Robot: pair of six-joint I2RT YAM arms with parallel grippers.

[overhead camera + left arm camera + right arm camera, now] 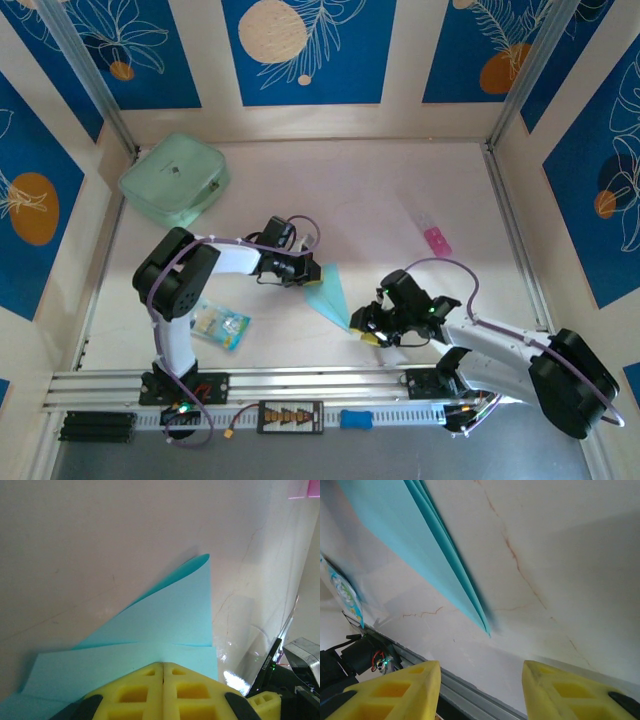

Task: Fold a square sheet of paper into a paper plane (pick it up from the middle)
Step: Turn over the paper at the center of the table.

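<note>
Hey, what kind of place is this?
Probably a robot lab test cell: two robot arms bolted to an aluminium rail at a white table edge, blue leaf-printed panels walling it in, and folded light-blue paper between them.

Pale marbled table [380, 190], evenly lit. Around table: cream walls with blue panels [350, 80], white leaf drawings, orange discs. Metal posts [88, 75] at table's far corners. Aluminium rail [300, 382] along table's near edge.

Paper plane [330, 298] is showing light blue; pouch [175, 180], upper left, mint green; wall panels [345, 70] blue, white leaf outlines.
</note>
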